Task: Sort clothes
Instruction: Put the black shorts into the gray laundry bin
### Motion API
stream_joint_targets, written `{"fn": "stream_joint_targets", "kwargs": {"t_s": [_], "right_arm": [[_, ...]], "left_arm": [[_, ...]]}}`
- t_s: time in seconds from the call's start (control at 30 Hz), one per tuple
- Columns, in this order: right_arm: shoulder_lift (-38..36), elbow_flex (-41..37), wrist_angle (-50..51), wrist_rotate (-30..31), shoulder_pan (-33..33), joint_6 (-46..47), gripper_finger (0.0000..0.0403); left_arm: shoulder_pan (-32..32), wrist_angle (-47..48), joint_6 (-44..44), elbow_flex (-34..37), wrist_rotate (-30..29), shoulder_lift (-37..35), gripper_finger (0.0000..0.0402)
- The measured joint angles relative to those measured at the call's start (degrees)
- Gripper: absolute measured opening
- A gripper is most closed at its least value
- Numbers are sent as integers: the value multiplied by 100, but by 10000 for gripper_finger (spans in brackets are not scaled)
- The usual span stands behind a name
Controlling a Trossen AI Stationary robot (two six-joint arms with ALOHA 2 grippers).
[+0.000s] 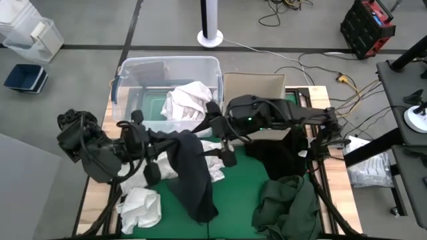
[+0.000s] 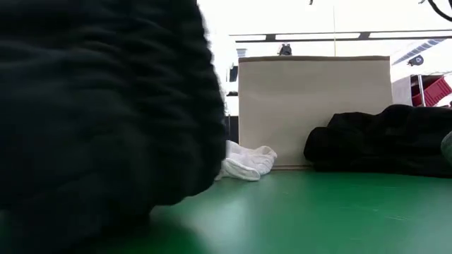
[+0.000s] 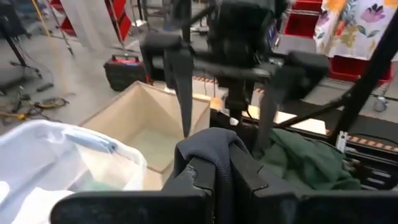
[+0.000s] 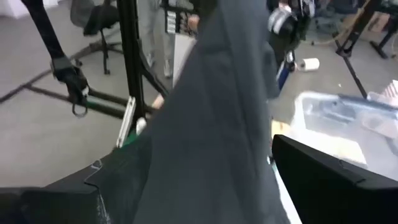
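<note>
A charcoal grey garment (image 1: 193, 173) is held up over the middle of the green mat (image 1: 243, 183) by my left gripper (image 1: 163, 141), which is shut on it. In the low view the garment (image 2: 99, 106) fills the left side. My right gripper (image 1: 220, 135) faces the left one from the table's right and is open wide. Its fingers stand on either side of the garment's upper part (image 4: 211, 112). A white garment (image 1: 187, 100) lies in the clear bin (image 1: 167, 70). A black garment (image 1: 280, 150) and a dark green one (image 1: 287, 207) lie on the right. My left gripper pinches a raised fold of the charcoal garment (image 3: 214, 149) between its two fingers, coming level from the table's left. The cloth drapes over the fingertips and hangs below, with its lower end (image 1: 200, 210) on the mat. Whether my right gripper touches the cloth between its fingers, I cannot tell.
A cardboard box (image 1: 253, 85) stands at the back beside the bin. More white garments lie at the near left (image 1: 140, 207) and under the arms (image 1: 215, 170). Bare green mat shows between the charcoal and dark green garments.
</note>
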State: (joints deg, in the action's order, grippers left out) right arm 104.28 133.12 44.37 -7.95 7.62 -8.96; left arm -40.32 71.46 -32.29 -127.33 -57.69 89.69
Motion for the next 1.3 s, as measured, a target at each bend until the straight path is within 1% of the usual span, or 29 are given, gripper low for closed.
{"fn": "stream_joint_targets", "kwargs": {"t_s": [0.23,0.37,0.47,0.53,0.6,0.67,0.8,0.83,0.87,0.9,0.97,1.1,1.2,1.3], "right_arm": [[418,4,-830,-4,-49,296,324],[556,4,-1154,-4,-52,296,325],[642,4,-1299,-11,-66,250,310],[678,4,-1317,-62,-77,187,287],[696,4,-1342,-153,-79,148,251],[696,4,-1344,-155,-81,139,204],[688,4,-1339,-155,-90,79,84],[681,11,-1325,-155,-90,53,50],[664,19,-1295,-155,-90,19,30],[660,25,-1288,-155,-90,8,24],[620,34,-1260,-155,-90,7,17],[507,35,-1115,-155,-90,-6,12],[396,42,-996,-155,-90,-6,11],[264,42,-898,-154,-90,-9,11]], "left_arm": [[382,-1084,1248,176,-105,29,0],[464,-1301,1576,148,-78,112,0],[466,-1416,1700,142,-42,166,0],[471,-1541,1801,142,-28,189,0],[471,-1654,1921,142,-26,199,0],[471,-1709,1994,142,-28,199,0],[471,-1707,1890,142,-209,199,10],[471,-1709,1868,142,-221,197,17],[471,-1709,1819,142,-229,190,24],[471,-1714,1759,142,-233,177,34],[471,-1714,1658,141,-233,144,59],[471,-1622,1519,135,-234,86,120],[471,-1463,1511,135,-232,54,165],[471,-1297,1598,135,-272,20,200]]}}
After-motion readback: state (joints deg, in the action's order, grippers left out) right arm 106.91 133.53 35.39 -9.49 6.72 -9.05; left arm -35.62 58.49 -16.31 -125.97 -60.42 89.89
